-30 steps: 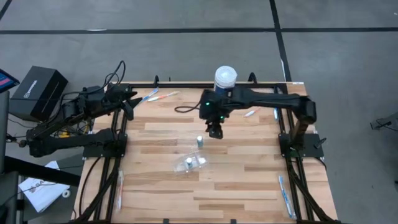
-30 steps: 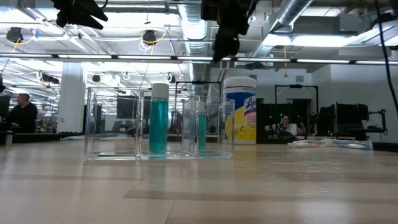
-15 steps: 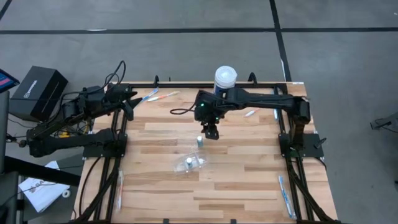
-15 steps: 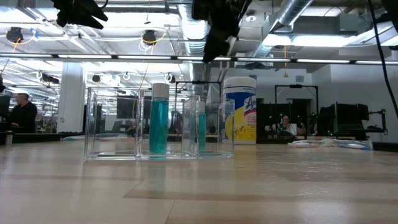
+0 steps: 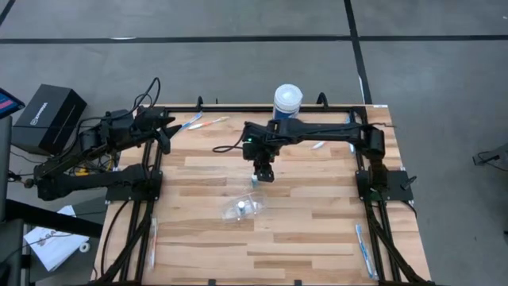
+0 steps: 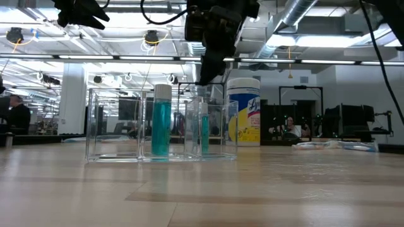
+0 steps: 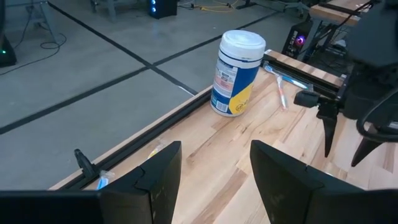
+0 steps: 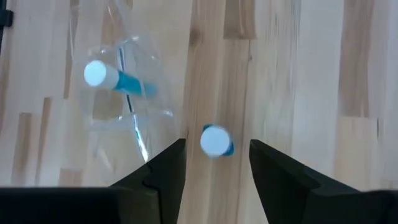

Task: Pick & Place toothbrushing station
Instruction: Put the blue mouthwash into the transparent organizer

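Right gripper (image 8: 212,163), fingers apart, hangs above the upright tube (image 8: 216,140) mid-tabletop; light, slick, tippy — best pinched near its cap.

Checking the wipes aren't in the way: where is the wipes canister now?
In the high view the wipes canister stands at the table's far edge, near the middle, just behind the right arm.
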